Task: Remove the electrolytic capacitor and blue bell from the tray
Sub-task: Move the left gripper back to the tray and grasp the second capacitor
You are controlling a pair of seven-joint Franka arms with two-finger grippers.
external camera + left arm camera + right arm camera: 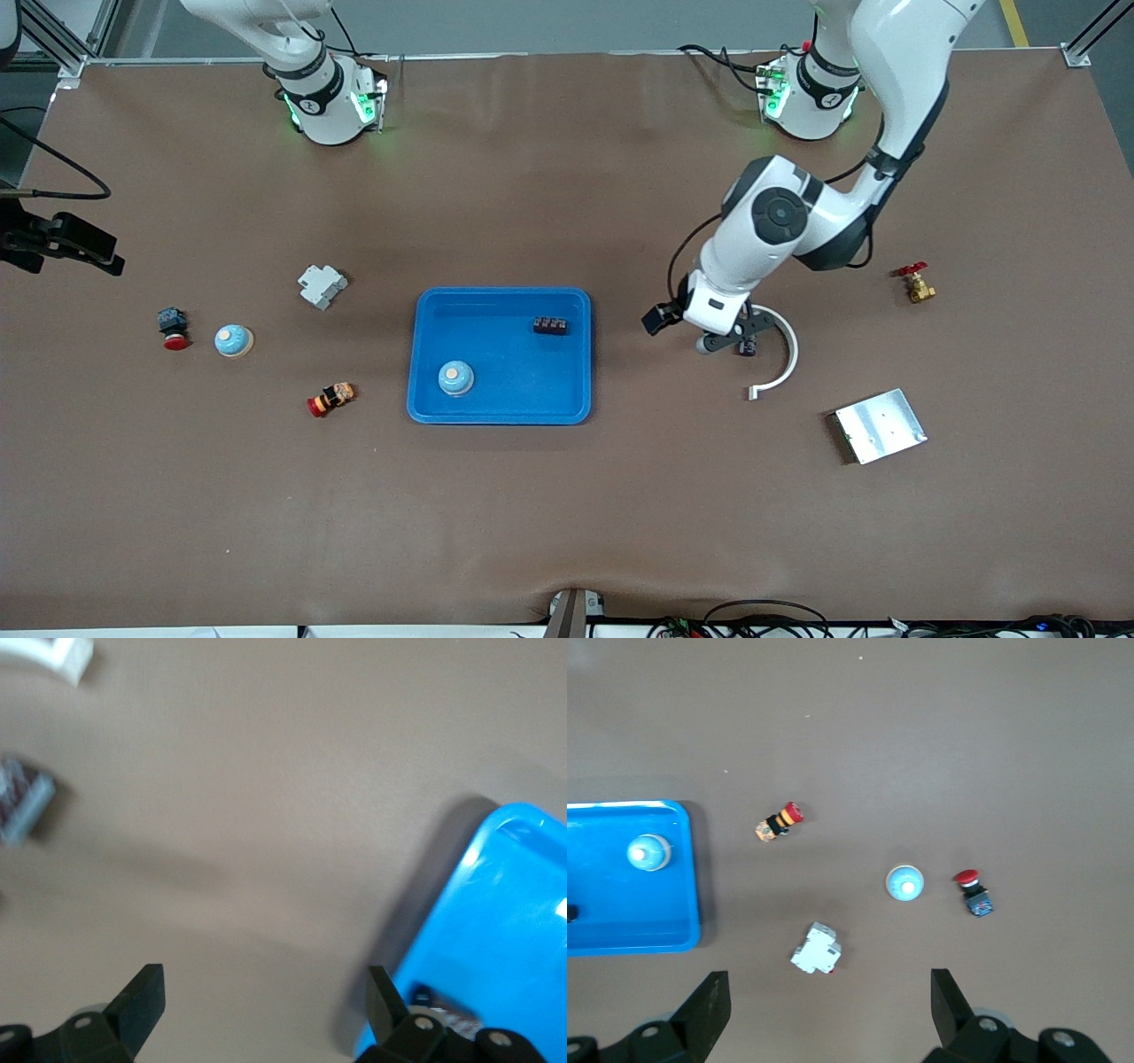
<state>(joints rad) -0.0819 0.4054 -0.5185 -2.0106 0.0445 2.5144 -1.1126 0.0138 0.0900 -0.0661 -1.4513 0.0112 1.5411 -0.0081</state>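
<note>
While both claws gape released, the left gripper (pixel 726 341) hovers beside the shallow bright-blue plastic tray (pixel 425 354); the right gripper (pixel 824 1010) waits high above the table.

Bell (pixel 455 378) and electrolytic capacitor (pixel 550 326) in tray (pixel 500 410), bell nearer the camera

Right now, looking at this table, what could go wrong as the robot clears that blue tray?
1. Two blue bells look alike: one in the tray at, another on the table. It might pick the wrong one.
2. The left gripper, open, is raised near a white curved piece and could knock it if lowered there.
3. The small dark part sits near the tray's rim, awkward to grasp.
</note>
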